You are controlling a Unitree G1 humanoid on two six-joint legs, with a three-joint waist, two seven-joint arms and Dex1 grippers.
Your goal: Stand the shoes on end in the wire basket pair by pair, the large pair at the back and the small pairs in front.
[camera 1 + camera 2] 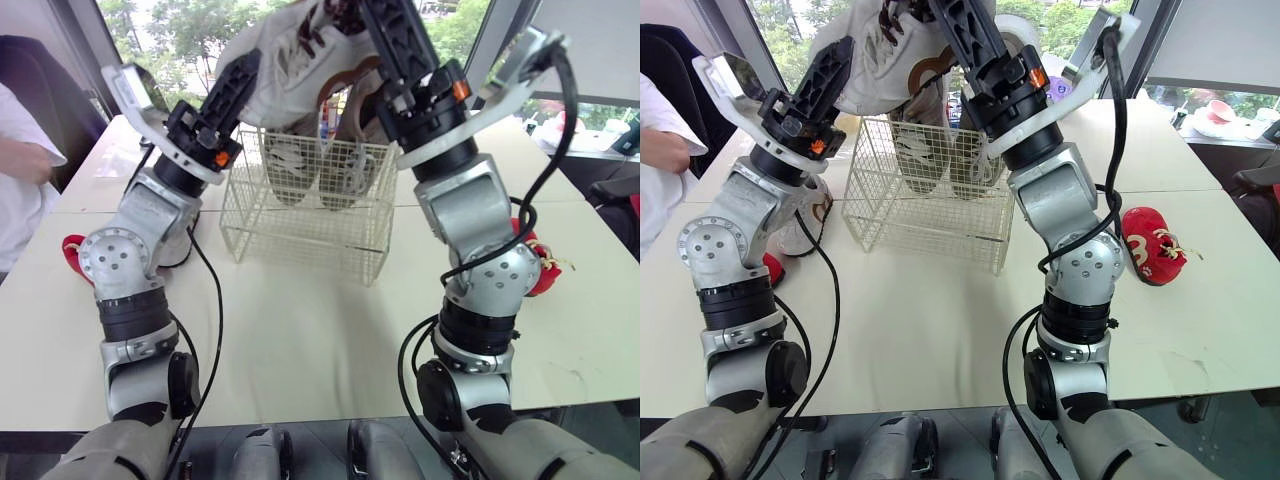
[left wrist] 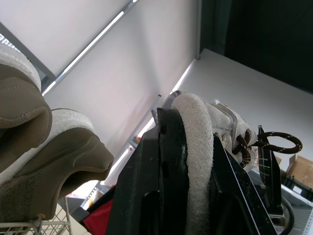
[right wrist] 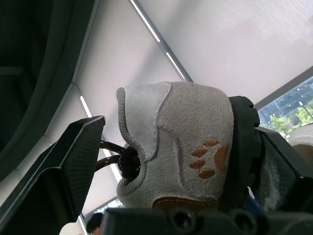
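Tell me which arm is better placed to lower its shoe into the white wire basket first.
Probably the right. The right gripper holds its grey suede shoe high over the white wire basket. The left gripper holds the same shoe slightly lower, toward the basket's left edge.

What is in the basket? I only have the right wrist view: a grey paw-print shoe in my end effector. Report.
Observer: A pair of pale shoes stands on end in the wire basket, toward its far side.
Operator: Tell me what the left end effector is doing.
Observer: The left end effector is shut on your paw-print shoe, raised above the basket.
Operator: Name what lies on the table.
Observer: A red shoe lies on the table to the right of the right arm. A second red shoe lies by the left arm.
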